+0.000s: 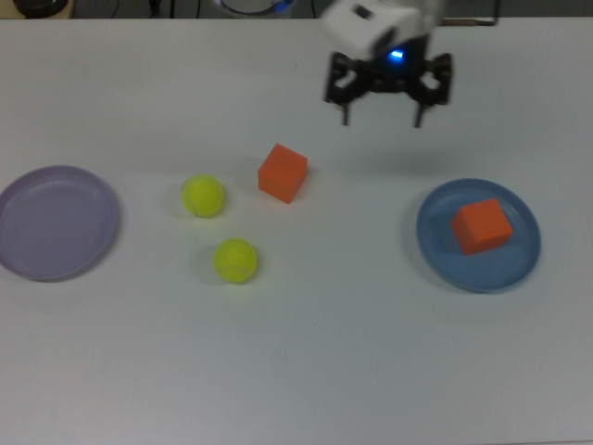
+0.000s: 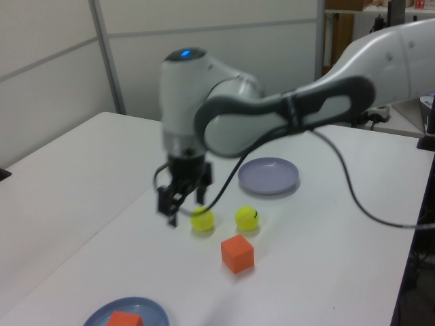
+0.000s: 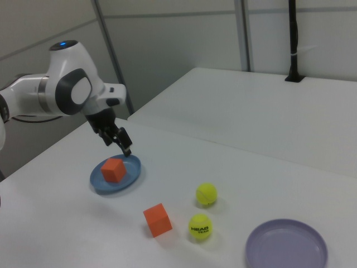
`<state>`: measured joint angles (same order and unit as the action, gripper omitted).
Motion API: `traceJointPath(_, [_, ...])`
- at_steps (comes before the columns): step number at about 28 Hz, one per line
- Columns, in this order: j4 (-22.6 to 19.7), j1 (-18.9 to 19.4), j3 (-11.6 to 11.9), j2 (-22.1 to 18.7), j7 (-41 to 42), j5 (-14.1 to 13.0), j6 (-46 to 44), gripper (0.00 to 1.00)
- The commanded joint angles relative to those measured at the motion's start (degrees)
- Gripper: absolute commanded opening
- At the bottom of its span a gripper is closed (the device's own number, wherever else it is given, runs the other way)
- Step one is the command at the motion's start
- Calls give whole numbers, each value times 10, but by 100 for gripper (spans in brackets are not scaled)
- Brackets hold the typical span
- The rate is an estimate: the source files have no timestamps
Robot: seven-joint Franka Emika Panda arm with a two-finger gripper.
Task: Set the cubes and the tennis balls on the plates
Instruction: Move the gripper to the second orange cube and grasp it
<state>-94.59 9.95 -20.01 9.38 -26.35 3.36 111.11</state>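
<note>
One orange cube (image 1: pixel 481 225) rests on the blue plate (image 1: pixel 445 250) at the top view's right. The other orange cube (image 1: pixel 283 172) stands on the table near the middle. Two tennis balls (image 1: pixel 203 196) (image 1: pixel 235 260) lie to its left, apart from each other. The lavender plate (image 1: pixel 57 222) sits bare at the top view's far left. My gripper (image 1: pixel 381 116) hangs open and holds nothing, above the table between the loose cube and the blue plate. In the left view the gripper (image 2: pixel 185 207) hovers just beside a ball (image 2: pixel 202 219).
The white table's far edge (image 1: pixel 185 19) runs along the top of the top view, with dark items beyond it. A second white table (image 3: pixel 268 111) and a black pole (image 3: pixel 292 39) stand behind in the right view.
</note>
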Motion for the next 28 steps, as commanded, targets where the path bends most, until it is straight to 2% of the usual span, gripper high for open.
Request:
traceJointPath(1, [-107,-33,10,-58,-74,-21,9,100])
traceJointPath(4, [-137,-43,11,-61,-90,-30,27,100])
traceJointPath(5, [-166,-55,12,-68,-93,-33,51,100])
traceJointPath(10, [-224,-75,16,-84,-96,-34,114,100])
traceJointPath(16, [-227,-77,35,-75,-94,-34,120,100])
traceJointPath(28, [-235,-78,41,-36,-92,-34,160,100])
